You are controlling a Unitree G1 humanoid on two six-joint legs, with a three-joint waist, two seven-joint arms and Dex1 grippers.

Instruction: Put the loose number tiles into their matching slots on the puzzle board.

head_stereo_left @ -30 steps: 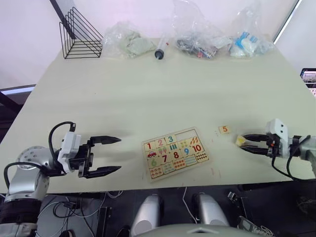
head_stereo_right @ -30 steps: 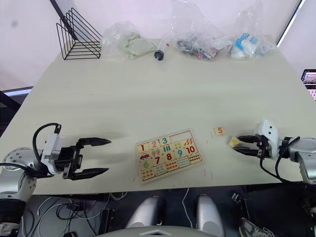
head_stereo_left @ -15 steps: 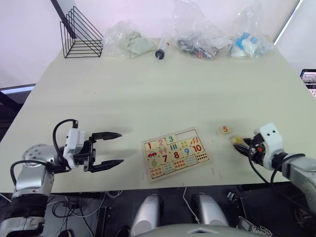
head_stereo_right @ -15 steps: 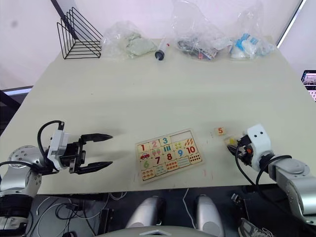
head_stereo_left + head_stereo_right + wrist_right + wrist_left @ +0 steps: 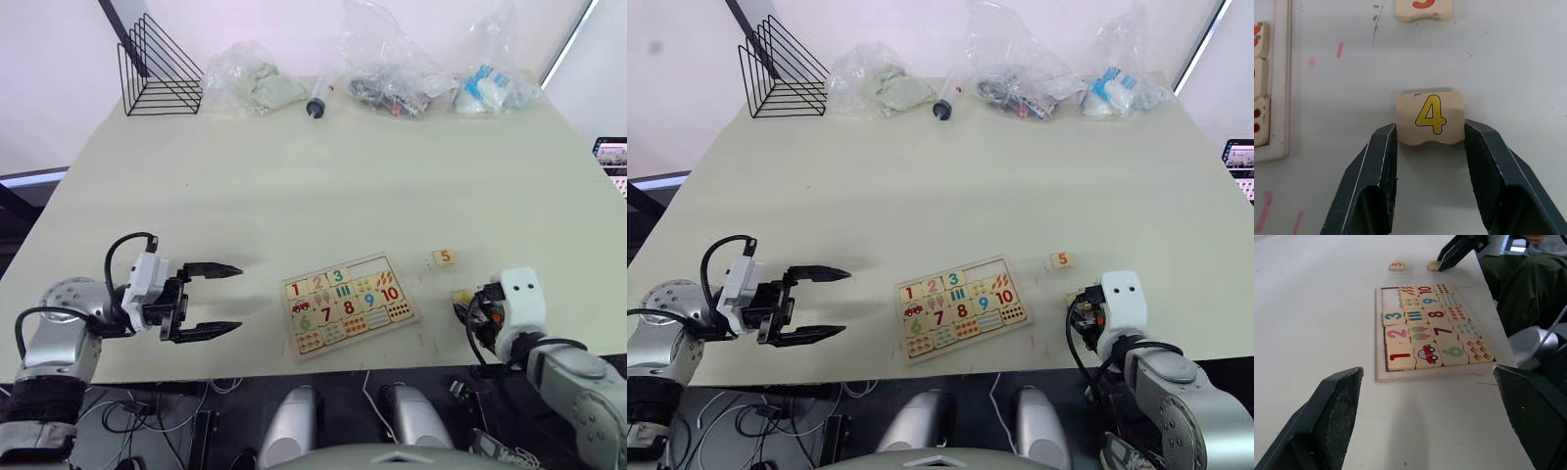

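The puzzle board point(image 5: 348, 304) lies near the table's front edge, with the 1, 2 and 3 tiles seated in its top row. The two matching slots point(image 5: 370, 266) at that row's right end are bare. An orange 5 tile point(image 5: 445, 258) lies loose on the table to the right of the board. My right gripper point(image 5: 1431, 142) is shut on the yellow 4 tile point(image 5: 1431, 119), which sits low on the table just in front of the 5. My left gripper point(image 5: 239, 298) hovers open to the left of the board, holding nothing.
A black wire rack point(image 5: 157, 73) stands at the back left. Several plastic bags point(image 5: 402, 78) and a syringe point(image 5: 318, 98) line the far edge. The board and both grippers are close to the table's front edge point(image 5: 392, 364).
My right wrist has swung round and drawn in toward the front edge, carrying the 4 tile slightly left and nearer. The left gripper stays open, almost in place.
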